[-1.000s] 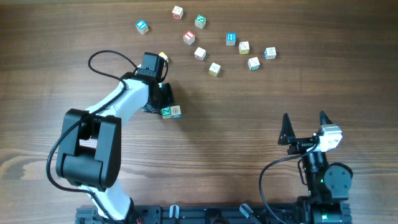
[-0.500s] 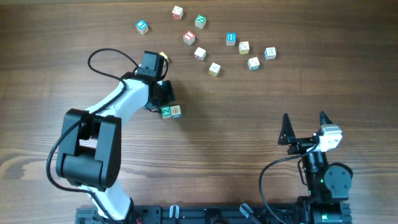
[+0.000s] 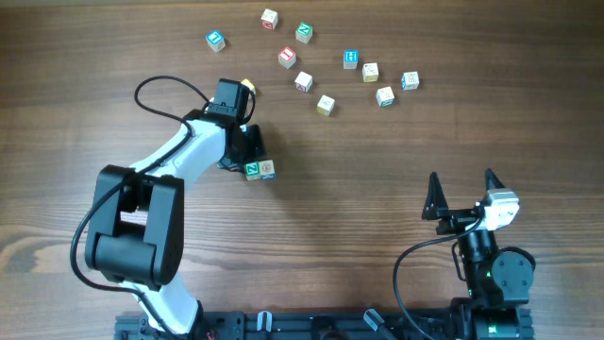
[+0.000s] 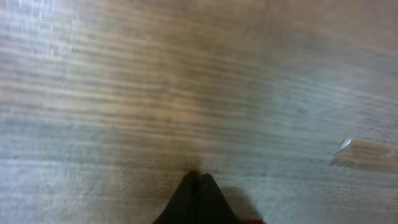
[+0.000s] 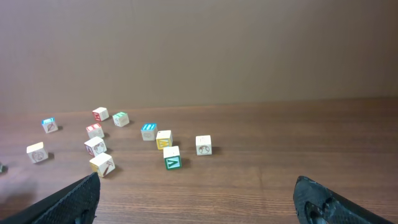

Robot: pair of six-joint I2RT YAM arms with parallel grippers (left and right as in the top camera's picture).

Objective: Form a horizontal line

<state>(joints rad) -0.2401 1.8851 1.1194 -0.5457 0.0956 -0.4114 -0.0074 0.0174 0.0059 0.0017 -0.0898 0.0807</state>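
Observation:
Two cubes sit edge to edge in a short row: a green-faced cube point(image 3: 253, 170) and a cream cube point(image 3: 268, 168) to its right. My left gripper point(image 3: 245, 156) is shut and empty. It is low at the table, its tips against the green cube's upper left side. In the left wrist view the shut jaws point(image 4: 200, 178) rest on blurred wood and the row does not show. My right gripper point(image 3: 462, 196) is open and empty at the front right, far from the row. It also shows in the right wrist view point(image 5: 199, 208).
Several loose cubes lie scattered at the back, from a blue one point(image 3: 216, 40) to another blue one point(image 3: 410, 80), with a yellow one point(image 3: 326, 105) nearest the row. They show in the right wrist view too, among them a cube with a green side point(image 5: 172, 157).
My left gripper has shifted very slightly beside the green cube, and the two cubes have barely moved. The right arm has not moved.

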